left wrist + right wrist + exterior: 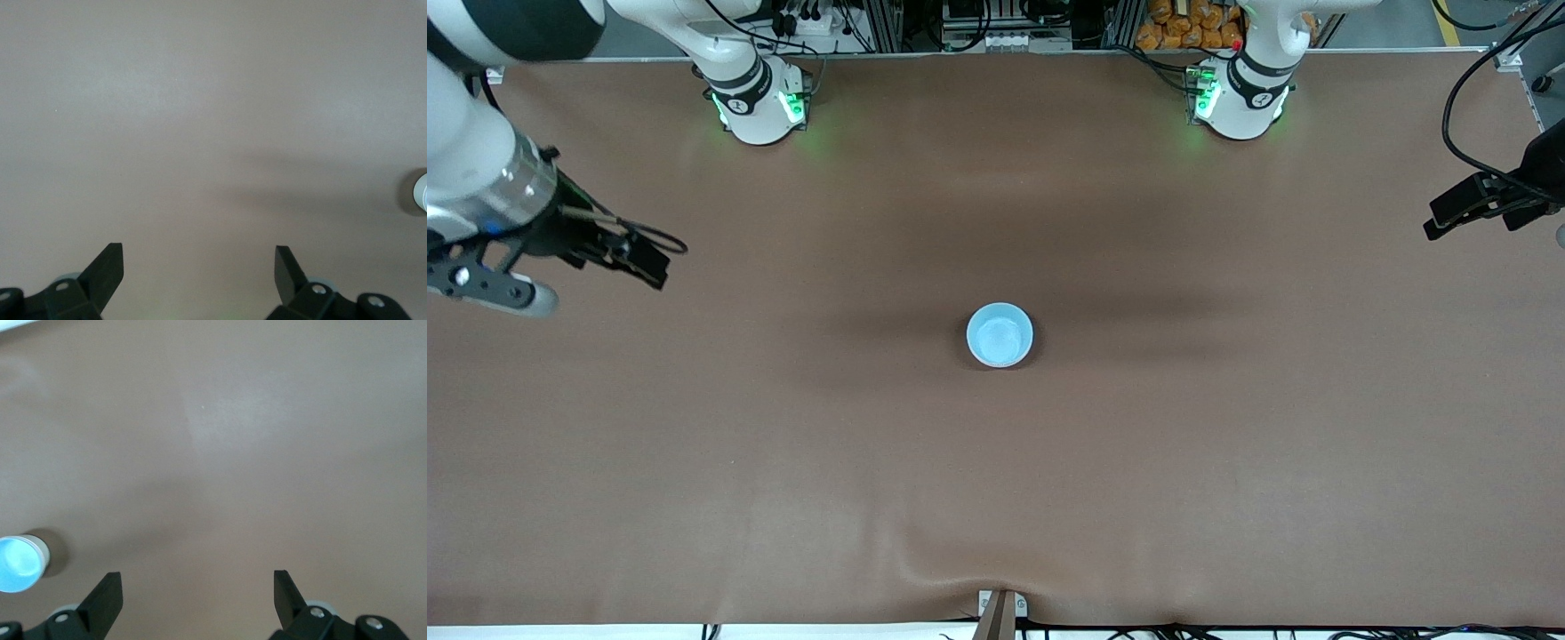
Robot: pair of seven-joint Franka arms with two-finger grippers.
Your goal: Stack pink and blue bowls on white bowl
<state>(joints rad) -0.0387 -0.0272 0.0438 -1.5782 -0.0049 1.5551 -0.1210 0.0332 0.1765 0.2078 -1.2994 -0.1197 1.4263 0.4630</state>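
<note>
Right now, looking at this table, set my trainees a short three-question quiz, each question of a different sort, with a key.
1. True or false: the left gripper is shut on a bowl.
2. What colour is the inside of the top bowl at the middle of the table?
A. pink
B. light blue
C. green
3. Fill in: the right gripper hangs over bare table toward the ____ arm's end.

Key: 1 false, it is open and empty. 2 B. 3 right.
</note>
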